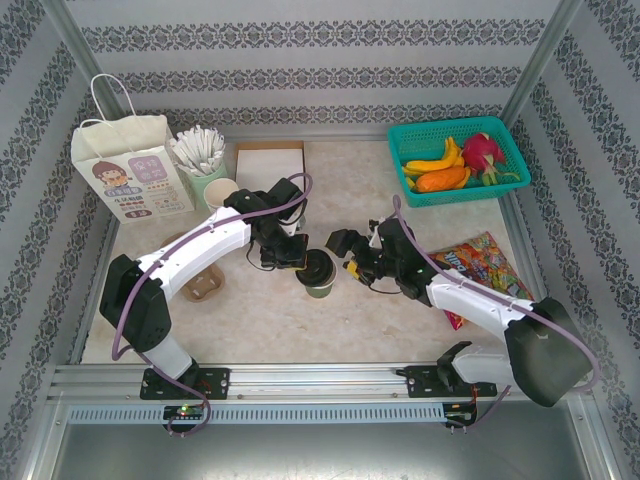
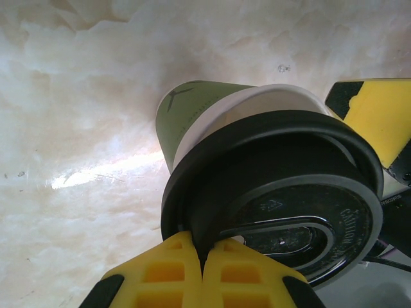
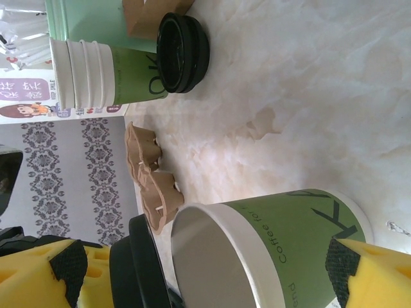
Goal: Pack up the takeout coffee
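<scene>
White paper bag (image 1: 125,170) with cord handles is standing at the far-left corner of the pale marble-look table (image 1: 300,330), showing a cartoon girl and red characters too small to read. Teal plastic basket (image 1: 410,133) of fruit is sitting far right. Colourful snack packet (image 1: 480,262) is lying partly under the right arm, print unreadable. Brown pulp cup carrier (image 1: 205,282) is lying near left, half hidden by the left arm.

Small olive-green paper takeout coffee cup (image 3: 302,237) is standing mid-table between both grippers. It is reading "Coffee for" down its side, with the rest cut off. Stacked cream-rimmed green cups (image 3: 90,74) are standing behind it, their lettering blocked by spare black lids (image 3: 183,51).

Round black plastic lid (image 2: 282,192) is held tilted over the coffee cup with white rim showing, and embossed "CAUTION" is barely legible.

Left gripper (image 2: 202,247) is pinching the lid's rim, yellow fingers pressed together. Right gripper (image 1: 342,250) is hanging just right of the cup, jaws spread wide, one finger (image 3: 379,276) overlapping the cup's base. Contact there is unclear
</scene>
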Tool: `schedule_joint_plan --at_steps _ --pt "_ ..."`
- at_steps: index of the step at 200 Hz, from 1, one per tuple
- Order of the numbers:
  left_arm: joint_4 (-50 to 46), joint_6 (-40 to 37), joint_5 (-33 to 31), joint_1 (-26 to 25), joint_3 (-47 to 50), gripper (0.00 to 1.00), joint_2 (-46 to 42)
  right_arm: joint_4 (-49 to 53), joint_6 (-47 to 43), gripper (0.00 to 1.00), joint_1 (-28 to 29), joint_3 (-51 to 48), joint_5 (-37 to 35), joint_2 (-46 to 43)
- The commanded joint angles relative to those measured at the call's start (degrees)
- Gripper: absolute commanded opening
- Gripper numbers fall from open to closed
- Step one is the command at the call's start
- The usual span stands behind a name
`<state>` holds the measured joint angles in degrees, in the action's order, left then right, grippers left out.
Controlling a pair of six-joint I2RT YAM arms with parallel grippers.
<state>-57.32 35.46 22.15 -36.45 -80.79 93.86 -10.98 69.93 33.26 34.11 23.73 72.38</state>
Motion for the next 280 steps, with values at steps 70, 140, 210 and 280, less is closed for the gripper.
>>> schedule_joint_plan --at_steps 70,140,210,280 --pt "0.60 0.13 -1.32 -1.92 -1.96 0.00 2.41 -4.31 0.21 0.97 2.15 1.40 3.12 3.38" --pt "-0.29 -0.25 -2.55 -2.31 -3.97 0.00 2.64 -4.39 -0.23 0.97 2.69 2.19 3.87 4.58" --pt "-3.67 -1.09 -5.77 -2.41 -4.68 0.00 2.38 -3.70 -0.41 0.97 2.76 2.32 3.26 4.11" --pt "-4.90 -1.96 -6.93 -2.40 -4.60 0.00 1.76 -2.10 -1.29 0.98 3.03 3.31 2.64 3.69"
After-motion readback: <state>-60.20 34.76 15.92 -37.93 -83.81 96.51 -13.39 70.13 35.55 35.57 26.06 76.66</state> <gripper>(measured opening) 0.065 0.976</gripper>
